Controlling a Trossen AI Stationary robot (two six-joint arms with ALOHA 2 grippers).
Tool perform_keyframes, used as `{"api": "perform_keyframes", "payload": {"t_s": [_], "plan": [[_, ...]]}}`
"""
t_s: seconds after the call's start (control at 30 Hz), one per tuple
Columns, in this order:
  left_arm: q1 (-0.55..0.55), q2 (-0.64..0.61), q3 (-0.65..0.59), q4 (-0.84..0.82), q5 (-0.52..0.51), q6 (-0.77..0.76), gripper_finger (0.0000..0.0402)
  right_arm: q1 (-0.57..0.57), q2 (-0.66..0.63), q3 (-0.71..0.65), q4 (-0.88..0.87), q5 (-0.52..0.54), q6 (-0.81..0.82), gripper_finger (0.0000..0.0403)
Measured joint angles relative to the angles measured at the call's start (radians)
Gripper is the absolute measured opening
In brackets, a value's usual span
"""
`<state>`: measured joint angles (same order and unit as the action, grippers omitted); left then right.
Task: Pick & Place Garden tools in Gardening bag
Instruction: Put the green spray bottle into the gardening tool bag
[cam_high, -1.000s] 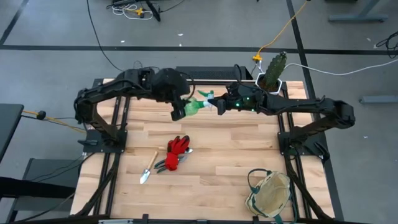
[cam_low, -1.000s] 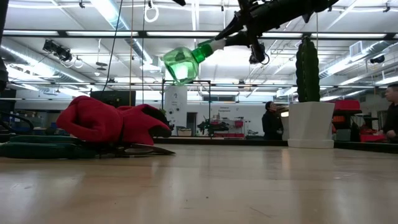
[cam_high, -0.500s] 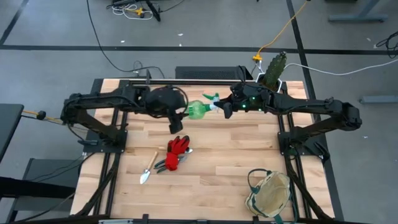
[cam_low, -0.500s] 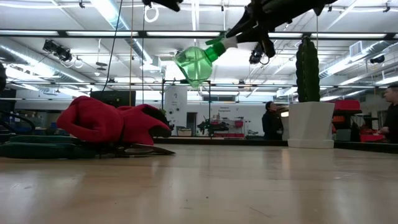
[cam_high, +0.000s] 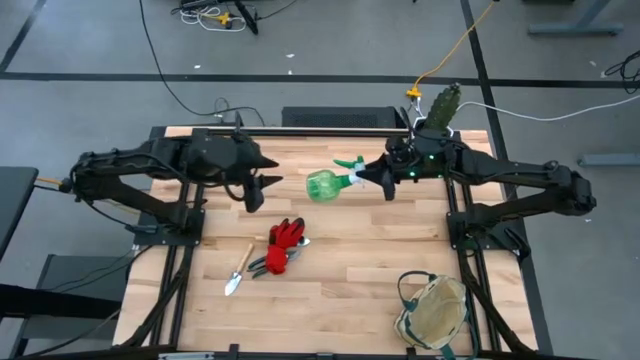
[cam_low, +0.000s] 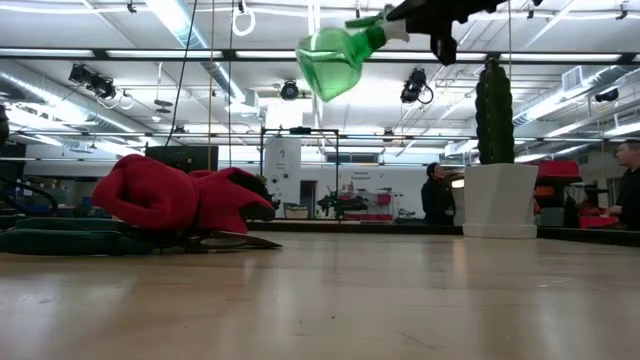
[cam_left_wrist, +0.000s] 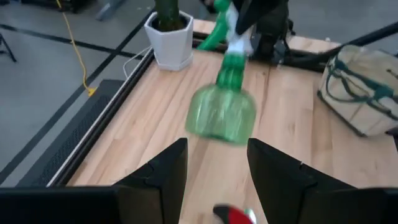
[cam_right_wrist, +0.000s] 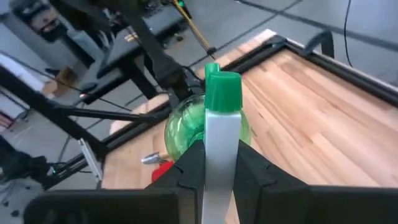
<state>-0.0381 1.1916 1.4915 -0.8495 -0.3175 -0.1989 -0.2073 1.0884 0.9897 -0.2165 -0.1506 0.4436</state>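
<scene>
The green-and-white spray bottle (cam_high: 325, 185) hangs high above the table's middle, with my right gripper (cam_high: 372, 178) shut on its white top. The bottle's round green body (cam_low: 335, 60) points toward the table's left. My left gripper (cam_high: 258, 190) stands open and holds nothing, left of the bottle and apart from it; its two fingers (cam_left_wrist: 168, 174) frame the bottle (cam_left_wrist: 222, 112) from a distance. The red gloves (cam_high: 288, 235), the dark-handled pruners (cam_high: 268, 264) and the trowel (cam_high: 238, 270) lie on the table near its middle. The gardening bag (cam_high: 435, 312) stands at the near right corner. My right gripper pinches the bottle's white spray head (cam_right_wrist: 221, 140) between its two fingers (cam_right_wrist: 189, 168), just below the green cap (cam_right_wrist: 222, 90). The fingers come roughly level from the table's right, along the bottle. The bottle is lifted clear and sticks out beyond the fingertips, its body slightly lower.
A green cactus in a white pot (cam_high: 438, 112) stands at the far right corner, close behind my right arm. People stand in the room beyond the table (cam_low: 436, 195). Bare wood lies between the gloves and the bag (cam_high: 360, 270).
My left gripper has drawn back from the bottle toward the table's left edge, staying open. My right gripper has risen and gone a little toward the right edge with the bottle, rolling its wrist. The bottle is higher now and has turned about its long line.
</scene>
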Motion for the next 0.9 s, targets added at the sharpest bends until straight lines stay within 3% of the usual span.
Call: {"api": "perform_keyframes", "payload": {"t_s": [0.37,0.9], "plan": [[0.007,0.006,0.0,0.024,-0.001,0.002,0.0174,0.009,-0.041,0.0,-0.111,-0.01,-0.092,0.0057],[0.008,0.006,0.0,0.037,-0.004,0.0,0.0174,0.119,-0.215,0.0,-0.166,-0.274,-0.274,0.0057]]}}
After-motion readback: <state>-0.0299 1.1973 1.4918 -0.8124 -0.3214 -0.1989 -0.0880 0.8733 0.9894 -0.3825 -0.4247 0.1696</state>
